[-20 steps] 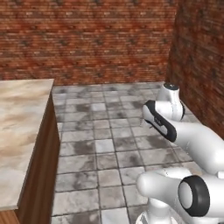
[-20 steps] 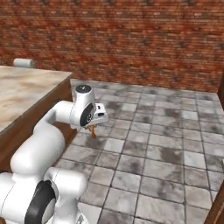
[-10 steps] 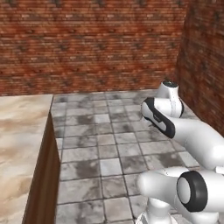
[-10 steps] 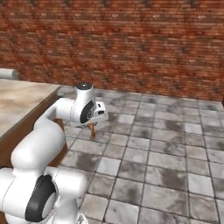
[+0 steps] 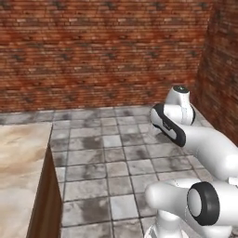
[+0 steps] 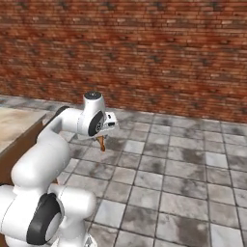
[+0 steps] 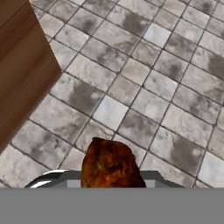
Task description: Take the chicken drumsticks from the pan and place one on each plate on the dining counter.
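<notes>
Right now the jaws are pinched on a chicken drumstick point(image 7: 111, 164), hanging over floor tiles point(image 7: 144, 105), just beside the dining counter point(image 5: 18, 176). Prob light, greasy, a bit soft w/ stiff bone inside; best gripped at mid-shank, not squeezed hard.

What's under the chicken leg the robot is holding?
Grey stone floor tiles lie below the chicken drumstick, which hangs in the jaws above them. The wooden side of the dining counter stands off to one side. The drumstick covers the tiles right beneath it.
</notes>
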